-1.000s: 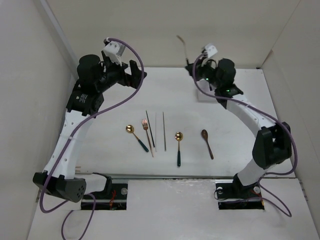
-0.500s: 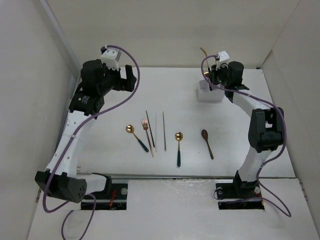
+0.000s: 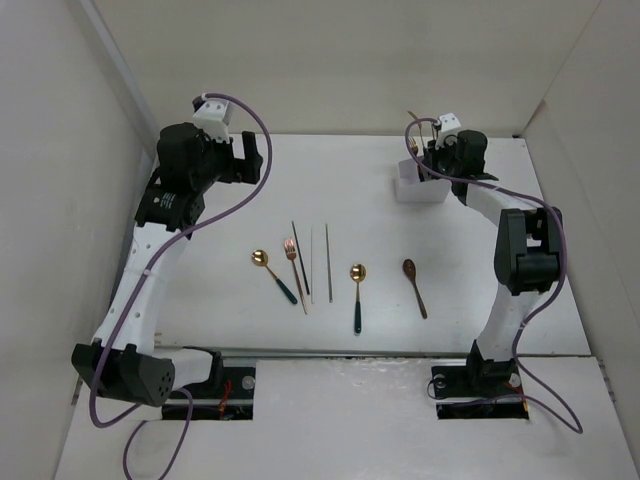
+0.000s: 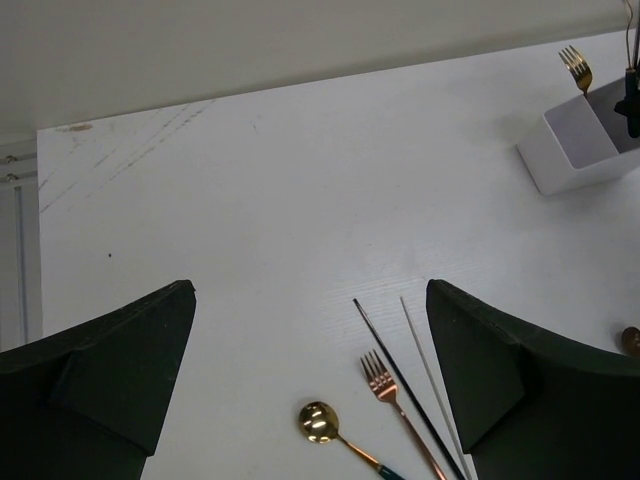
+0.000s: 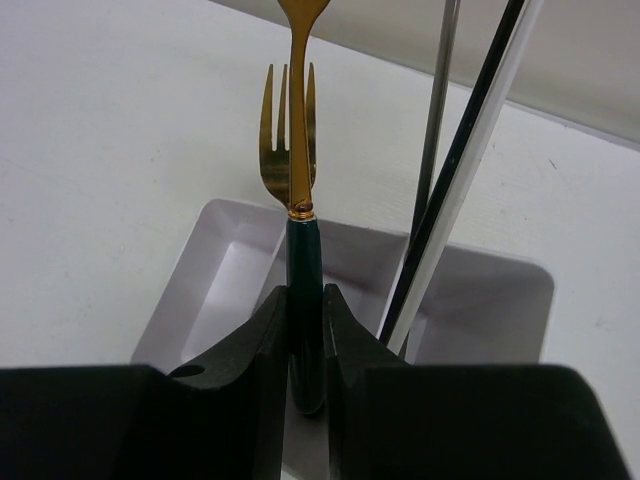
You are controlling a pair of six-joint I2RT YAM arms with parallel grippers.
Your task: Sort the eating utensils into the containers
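Bench (image 3: 480,270): white and walled on three sides; we find both arms reaching toward its far edge.
Left gripper (image 4: 310,300): above the far left part of the bench, jaws spread wide with nothing between them.
Right gripper (image 5: 305,300): over the white box (image 3: 420,190), jaws drawn narrow and clamped on the dark teal handle of the held utensil (image 5: 304,250).
Held utensil: upright with a gold stem. Its head runs out of the wrist view, so we cannot say whether it is a spoon or a fork, nor whether its lower end sits in a compartment.
White box: near the far right corner of the bench.
Box contents: a gold fork (image 5: 288,130) standing tines up, with leaning chopsticks (image 5: 455,190) beside it. We cannot tell the compartments.
Row on the bench: in the middle, toward the near edge, all lying flat and well apart from the box.
Row order, left to right: first gold spoon (image 3: 262,259), copper fork (image 3: 296,270), three loose chopsticks (image 3: 328,262), second gold spoon (image 3: 357,290), brown spoon (image 3: 416,290).
Copper fork: just beside the leftmost loose chopstick.
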